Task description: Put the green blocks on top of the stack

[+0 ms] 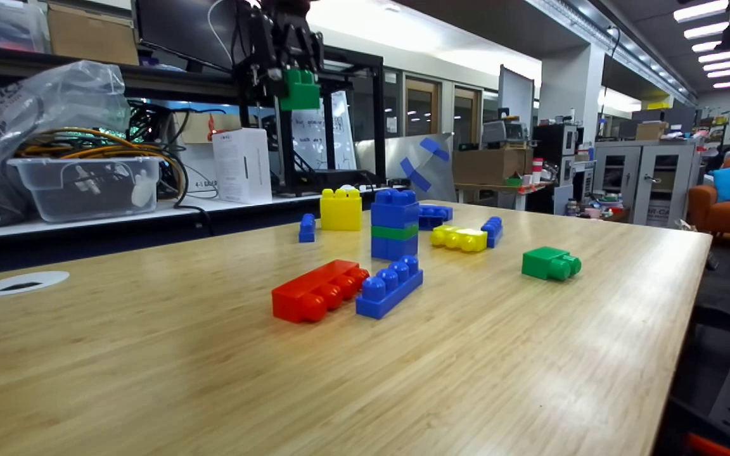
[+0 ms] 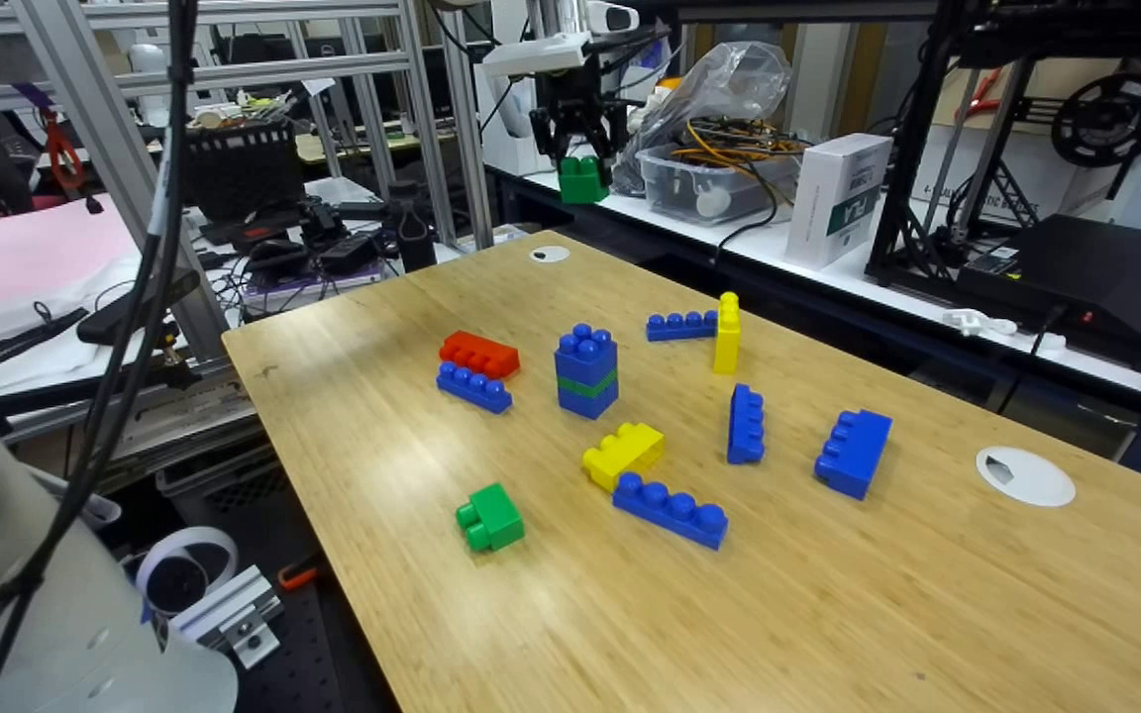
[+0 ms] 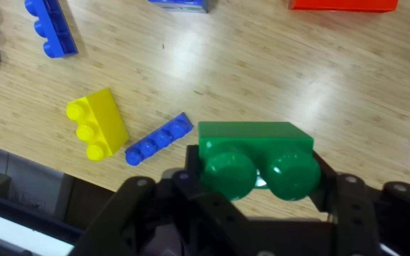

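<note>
High above the wooden table (image 2: 402, 337), holding with the gripper (image 3: 257, 169) a green block (image 2: 583, 184), clamped firmly from both sides, studs-up and well clear of the surface. Can count two studs on it in the wrist view. Well apart from it, see the stack (image 2: 586, 371), built of blue bricks above and below one thin green layer and standing upright on the table. Can see the second green block (image 1: 544, 263) in both exterior views, resting on its side, apart from the other bricks. Near the stack, find a red brick (image 1: 317, 288) on its side, just beside a low blue four-stud brick (image 1: 390, 294). Also see a yellow three-stud brick (image 1: 341, 212) standing studs-up, just beside another blue four-stud brick (image 2: 681, 329). In an exterior view, see a yellow brick (image 2: 632, 454) lying on its side close to the end of a third blue four-stud brick (image 2: 671, 512); cannot tell whether touching. Farther along, see a slim blue brick (image 2: 741, 426) and a thicker blue brick (image 2: 860, 451), facing each other with their studs. Near a far corner of the table, note a white disc (image 2: 550, 254) on the wood.
</note>
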Controlling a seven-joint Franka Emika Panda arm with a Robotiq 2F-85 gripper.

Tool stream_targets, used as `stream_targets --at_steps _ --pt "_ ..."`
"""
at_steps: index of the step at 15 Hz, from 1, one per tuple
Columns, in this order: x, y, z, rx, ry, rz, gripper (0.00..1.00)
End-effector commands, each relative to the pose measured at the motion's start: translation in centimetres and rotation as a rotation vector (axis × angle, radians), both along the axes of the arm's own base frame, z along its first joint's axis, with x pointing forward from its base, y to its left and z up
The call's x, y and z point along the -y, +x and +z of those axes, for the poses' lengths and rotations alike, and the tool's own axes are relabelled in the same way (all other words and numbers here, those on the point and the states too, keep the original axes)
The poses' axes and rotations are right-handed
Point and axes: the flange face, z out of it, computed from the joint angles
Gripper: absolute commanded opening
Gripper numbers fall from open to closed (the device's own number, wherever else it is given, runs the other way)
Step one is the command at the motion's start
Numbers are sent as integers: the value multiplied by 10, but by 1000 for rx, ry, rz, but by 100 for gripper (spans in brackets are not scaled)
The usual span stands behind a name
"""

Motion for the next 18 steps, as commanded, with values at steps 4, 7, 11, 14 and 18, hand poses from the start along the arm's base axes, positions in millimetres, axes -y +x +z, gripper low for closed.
stream_targets --at_steps 4,7,11,14,18 --pt "51 -3 -19 -72 58 -67 45" --pt "67 -7 -38 -116 73 -97 45" --pt "83 -14 -57 -160 80 -108 45" --pt "88 -19 -65 -183 86 -127 45" --pt "83 -13 -67 -195 62 -134 70"
